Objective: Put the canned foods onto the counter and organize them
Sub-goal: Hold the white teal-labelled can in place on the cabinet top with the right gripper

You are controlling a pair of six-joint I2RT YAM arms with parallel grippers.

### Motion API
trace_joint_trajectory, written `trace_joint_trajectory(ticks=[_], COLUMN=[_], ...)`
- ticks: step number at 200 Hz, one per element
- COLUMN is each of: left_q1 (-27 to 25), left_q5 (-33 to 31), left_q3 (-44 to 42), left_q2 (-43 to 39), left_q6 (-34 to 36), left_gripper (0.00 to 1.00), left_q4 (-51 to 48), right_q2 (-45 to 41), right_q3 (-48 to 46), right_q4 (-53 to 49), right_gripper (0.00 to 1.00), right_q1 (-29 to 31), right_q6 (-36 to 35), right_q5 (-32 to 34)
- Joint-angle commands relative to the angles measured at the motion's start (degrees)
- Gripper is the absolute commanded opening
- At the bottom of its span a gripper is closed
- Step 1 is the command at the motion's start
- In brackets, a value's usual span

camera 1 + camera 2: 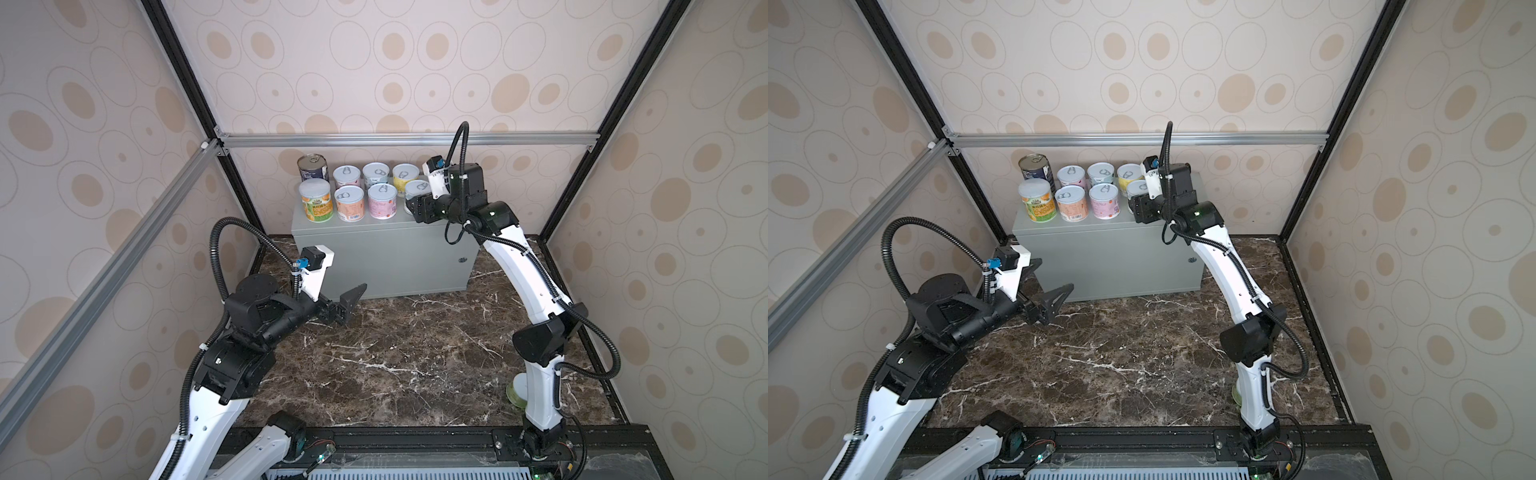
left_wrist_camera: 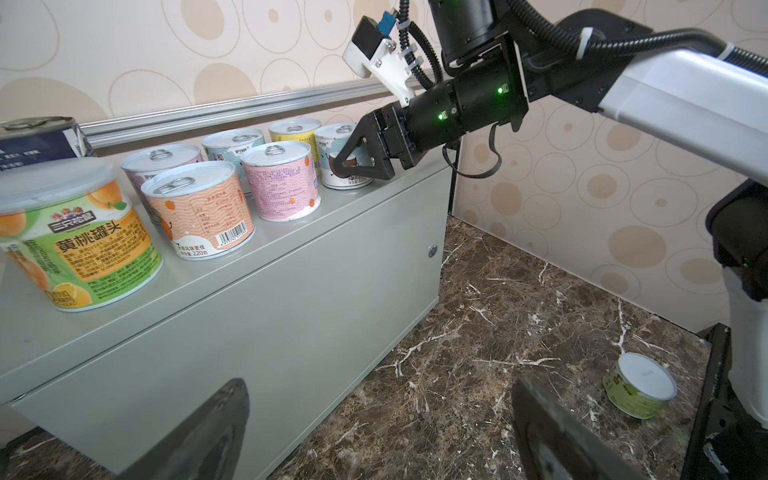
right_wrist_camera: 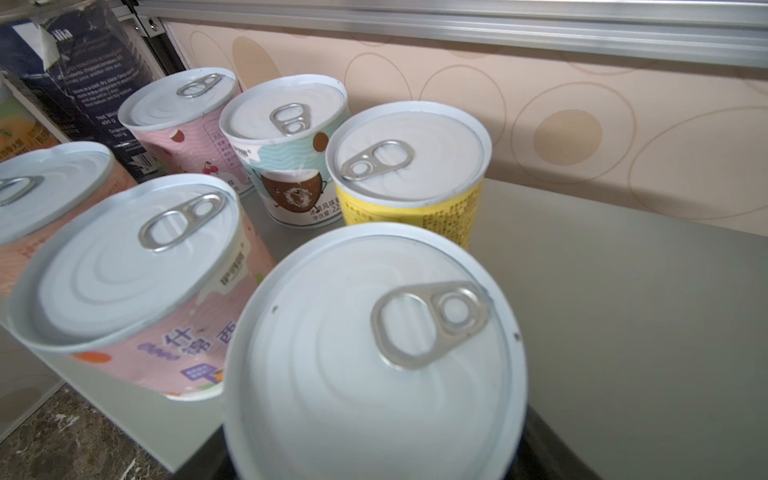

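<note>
orange-and-green can [image 2: 83, 249]: brand badge 三只松鼠, beneath it large 黄桃罐头
peach-orange can [image 2: 199, 212]: 风味更佳, 220克, a barcode with digits too small to read
dark-blue can [image 3: 79, 79]: white letters "ilia" cut off at the top, "400 g" and "240 g" in small print
coconut can [image 3: 291, 183]: 风味, 净含量 and a number starting 22, the rest hidden
pink can [image 3: 166, 332]: large purple 什锦西, the rest cut off
yellow can [image 3: 415, 212]: small print, too blurred to read

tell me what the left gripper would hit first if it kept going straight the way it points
Most likely the front face of the counter. The left gripper, jaws open, points at it high over the marble surface, and nothing shows in between, though depth is hard to judge.
</note>
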Motion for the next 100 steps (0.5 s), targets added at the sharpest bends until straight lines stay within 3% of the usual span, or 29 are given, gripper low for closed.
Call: trace_joint_trajectory(ticks=[1,100], left_q1=[-0.14,-0.09], left_q5=[0.20,0.71], left_q3=[1.70,3.25], left_q2=[0.37,1.96], left_q6=[0.41,0.06], left_gripper=[0.98,0.98], left_q4=[0.54,0.69], right_q2=[-1.93,0.69], right_q3=[-0.92,-1.71], right_q4=[2.42,4.44], right_gripper=[0.71,0.71], right_q1=[-0.16,-0.06], right_q6=[0.48,0.51], right_q5=[-1.86,0.30])
